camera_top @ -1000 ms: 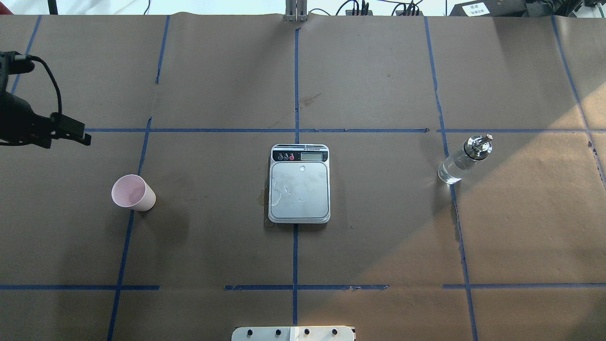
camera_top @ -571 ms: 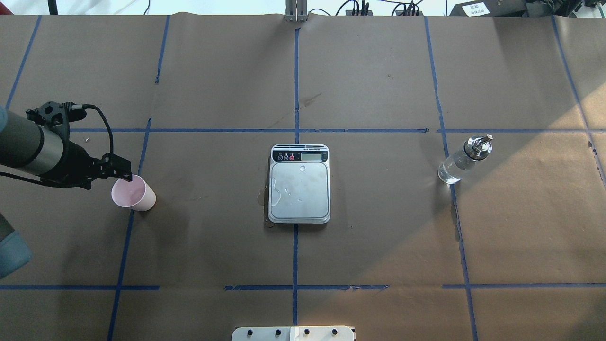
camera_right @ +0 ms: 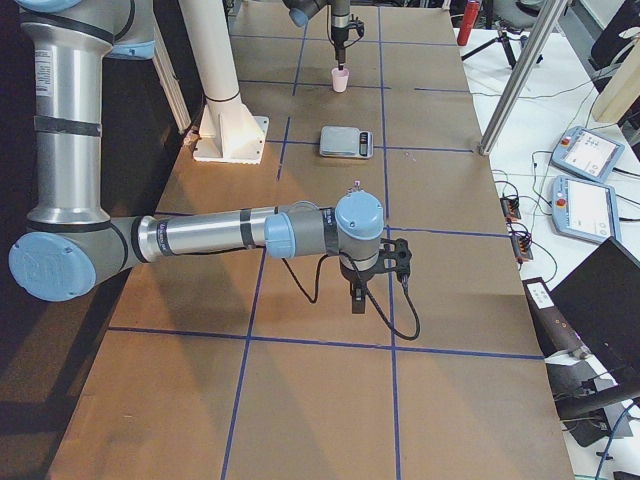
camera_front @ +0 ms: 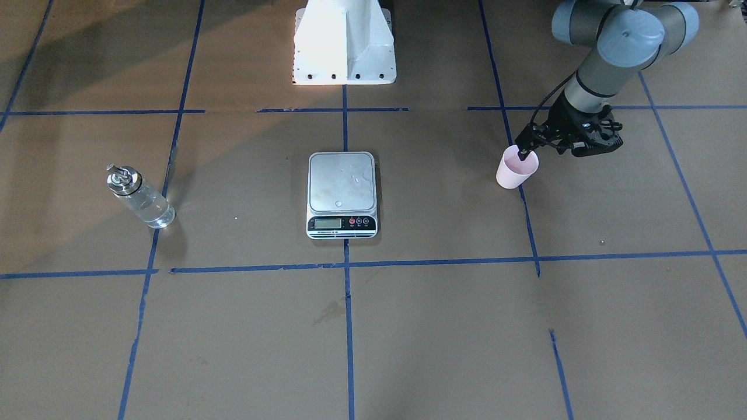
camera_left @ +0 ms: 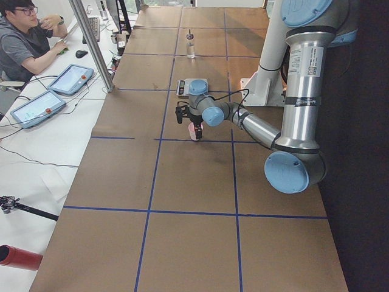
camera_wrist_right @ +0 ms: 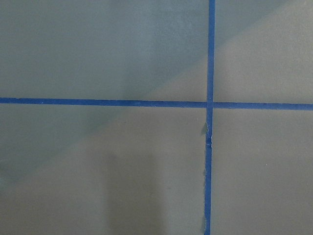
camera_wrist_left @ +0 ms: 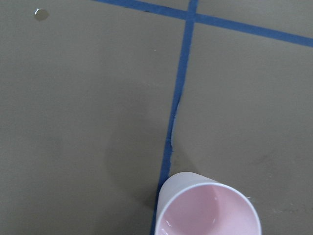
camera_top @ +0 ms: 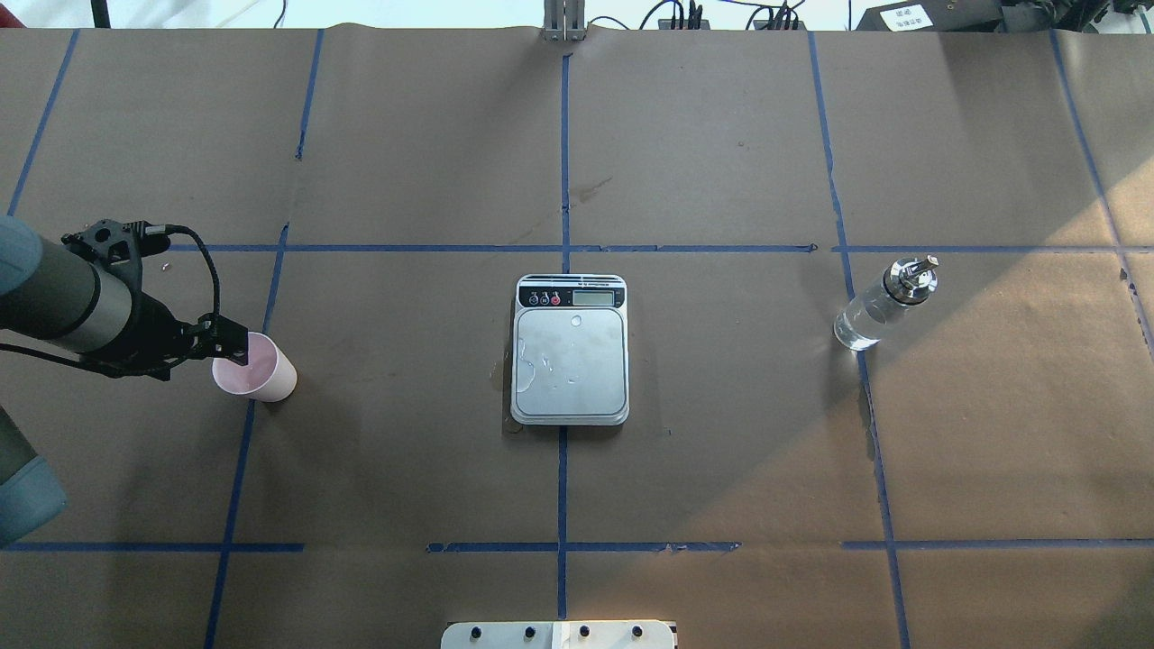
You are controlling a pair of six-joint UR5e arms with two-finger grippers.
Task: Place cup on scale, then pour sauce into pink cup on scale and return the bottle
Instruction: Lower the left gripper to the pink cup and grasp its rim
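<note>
The pale pink cup stands upright on the table at the left, also in the front view and at the bottom of the left wrist view. My left gripper is at the cup's near rim, wide open, with one fingertip dipping inside the rim. The scale lies mid-table with nothing on its plate. The glass bottle with clear sauce stands far right. My right gripper hangs over bare table near the front; I cannot tell whether it is open.
Brown paper with a blue tape grid covers the table. The white robot base is behind the scale. Small droplets lie on the scale's plate. An operator sits beyond the far edge by tablets and a metal pole.
My left arm has swung in from the far left edge to the cup, then lowered slightly at its rim. Cup, scale and bottle have not moved.
</note>
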